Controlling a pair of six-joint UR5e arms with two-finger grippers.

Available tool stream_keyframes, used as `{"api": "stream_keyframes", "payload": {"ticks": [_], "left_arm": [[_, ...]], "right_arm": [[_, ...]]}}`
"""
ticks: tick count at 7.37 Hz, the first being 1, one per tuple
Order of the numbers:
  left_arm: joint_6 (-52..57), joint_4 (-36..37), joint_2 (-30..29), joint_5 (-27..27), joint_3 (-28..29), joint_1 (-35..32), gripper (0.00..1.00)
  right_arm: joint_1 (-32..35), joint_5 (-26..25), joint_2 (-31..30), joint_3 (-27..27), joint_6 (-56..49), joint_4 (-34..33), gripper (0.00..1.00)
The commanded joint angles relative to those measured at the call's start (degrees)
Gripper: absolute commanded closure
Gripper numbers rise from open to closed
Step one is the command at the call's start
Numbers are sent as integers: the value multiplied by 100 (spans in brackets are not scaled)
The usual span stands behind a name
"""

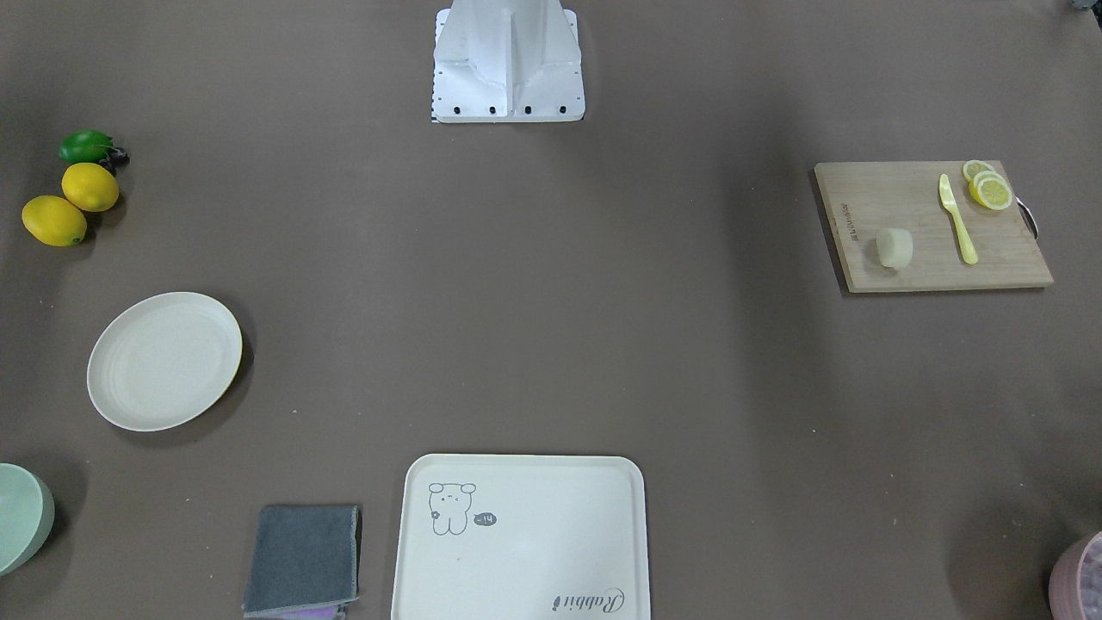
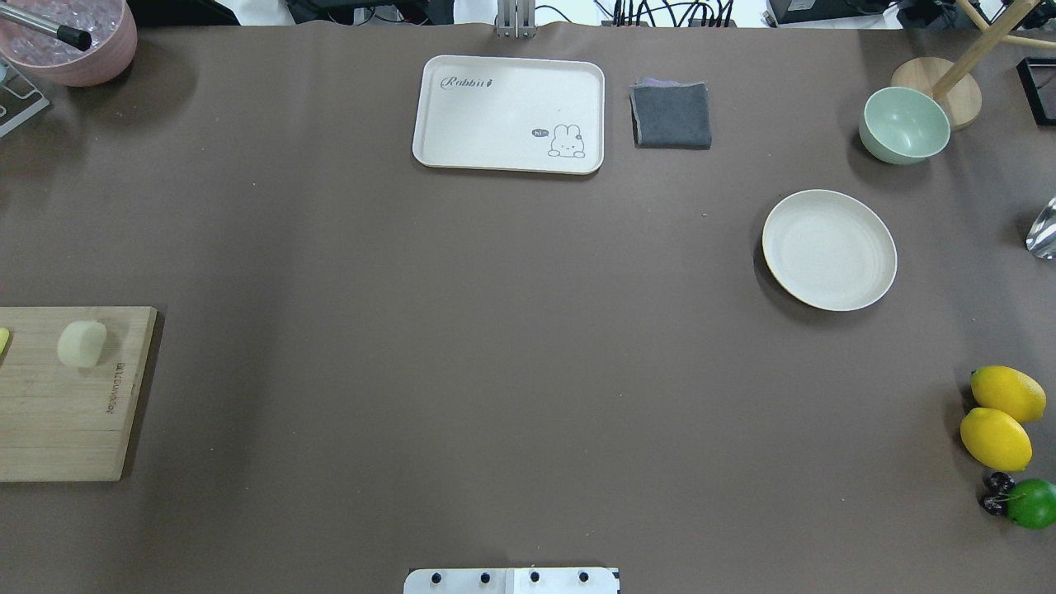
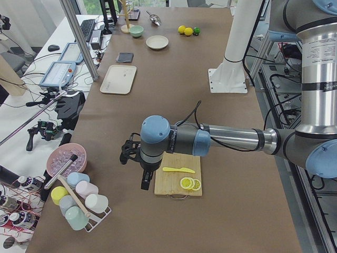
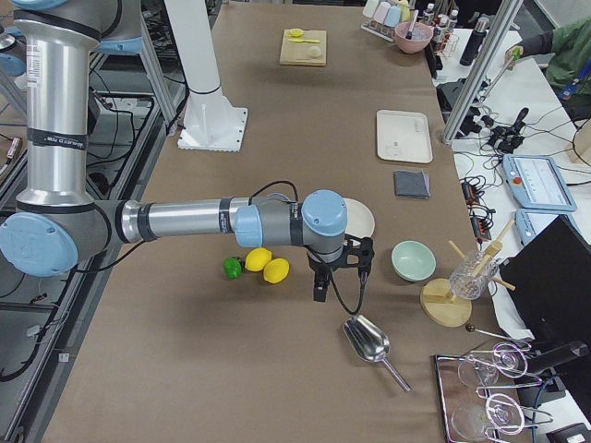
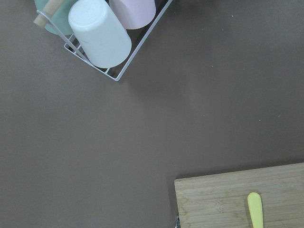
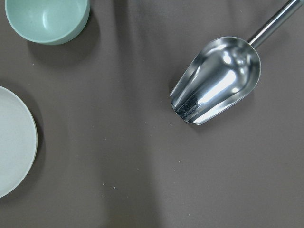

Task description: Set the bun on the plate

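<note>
The pale cream bun (image 1: 894,248) (image 2: 82,343) lies on a wooden cutting board (image 1: 925,263) at the table end on my left. The round cream plate (image 1: 164,360) (image 2: 828,249) (image 6: 12,142) sits far across the table on my right, with nothing on it. My left gripper (image 3: 144,183) hangs above the table just off the board's edge, and the arm hides the bun in that side view. My right gripper (image 4: 319,292) hovers beside the plate (image 4: 365,218), near the lemons. Both grippers show only in side views; the right one is open, but I cannot tell whether the left one is open or shut.
A yellow knife (image 1: 957,220) and lemon slices (image 1: 988,188) share the board. A rabbit-print tray (image 2: 509,114), grey cloth (image 2: 671,115), green bowl (image 2: 904,125), lemons (image 2: 997,437), a lime (image 2: 1033,503), a metal scoop (image 6: 216,80), a cup rack (image 5: 102,33) and a pink bowl (image 2: 78,45) ring the table.
</note>
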Motion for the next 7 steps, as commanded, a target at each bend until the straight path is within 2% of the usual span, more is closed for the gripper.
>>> {"api": "stream_keyframes", "payload": {"ticks": [1,7], "left_arm": [[-2,-5,0,-9,-8,1,2],[-19,-13,0,35,9,1,2]], "right_arm": [[8,14,-36,52,0,6,0],[-1,15,43,97,62,6,0]]}}
